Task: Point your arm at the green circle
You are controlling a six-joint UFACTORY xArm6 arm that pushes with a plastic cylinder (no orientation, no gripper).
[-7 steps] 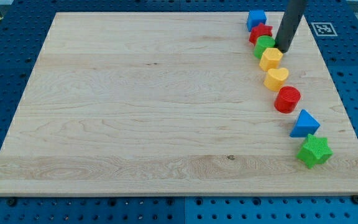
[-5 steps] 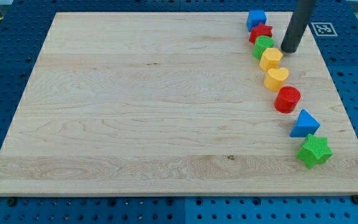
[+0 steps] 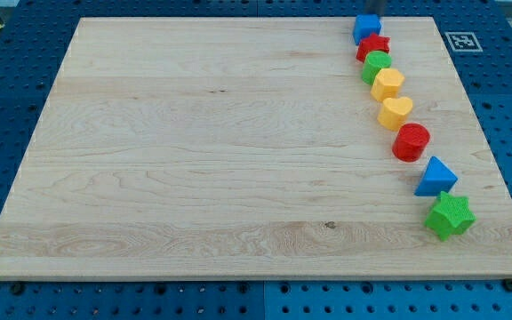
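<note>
The green circle (image 3: 378,65) lies near the wooden board's (image 3: 203,142) top right, third in a curved row of blocks. It sits between a red star (image 3: 373,46) above and a yellow hexagon (image 3: 387,84) below, touching both. Only a short dark stub of my rod shows at the view's top edge. My tip (image 3: 372,12) is just above the blue cube (image 3: 367,27), two blocks above the green circle.
Below the hexagon the row runs on with a yellow heart (image 3: 396,112), a red cylinder (image 3: 411,142), a blue triangle (image 3: 436,177) and a green star (image 3: 450,215). A black-and-white marker tag (image 3: 462,40) sits at the board's top right corner.
My rod stood just right of the green circle and yellow hexagon. It has moved up and left, almost out of view, to the top edge above the blue cube. No block has moved.
</note>
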